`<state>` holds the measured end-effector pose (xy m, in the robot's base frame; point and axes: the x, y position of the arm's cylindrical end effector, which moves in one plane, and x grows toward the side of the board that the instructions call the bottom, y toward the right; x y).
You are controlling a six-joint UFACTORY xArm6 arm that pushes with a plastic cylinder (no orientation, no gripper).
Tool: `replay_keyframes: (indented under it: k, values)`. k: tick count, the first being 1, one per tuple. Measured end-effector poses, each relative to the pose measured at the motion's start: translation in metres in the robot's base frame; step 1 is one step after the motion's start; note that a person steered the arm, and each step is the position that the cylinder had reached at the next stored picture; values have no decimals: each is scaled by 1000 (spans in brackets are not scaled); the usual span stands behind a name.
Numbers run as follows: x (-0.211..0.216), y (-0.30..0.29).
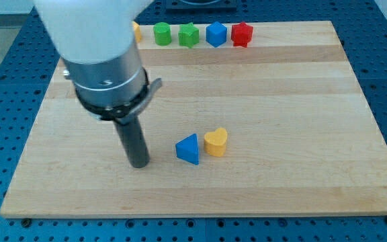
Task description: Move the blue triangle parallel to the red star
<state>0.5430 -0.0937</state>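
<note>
The blue triangle (pixel 188 148) lies near the middle of the wooden board (pixel 301 121), with a yellow heart (pixel 216 142) close by on its right. The red star (pixel 242 34) sits at the view's top edge of the board, at the right end of a row of blocks. My tip (pixel 139 163) rests on the board to the left of the blue triangle, about a block's width away from it and not touching it.
Along the top edge, from the left: a yellow block (pixel 136 30) mostly hidden behind the arm, a green cylinder (pixel 162 33), a green star (pixel 189 35), a blue block (pixel 216 34). The arm's large body (pixel 99 54) covers the board's top left.
</note>
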Motion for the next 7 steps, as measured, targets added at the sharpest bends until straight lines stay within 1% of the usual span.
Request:
replay_keyframes:
  k: [2,4,5,7]
  values:
    - [0,48]
    - [-1,84]
    - [-11,87]
    - [-28,47]
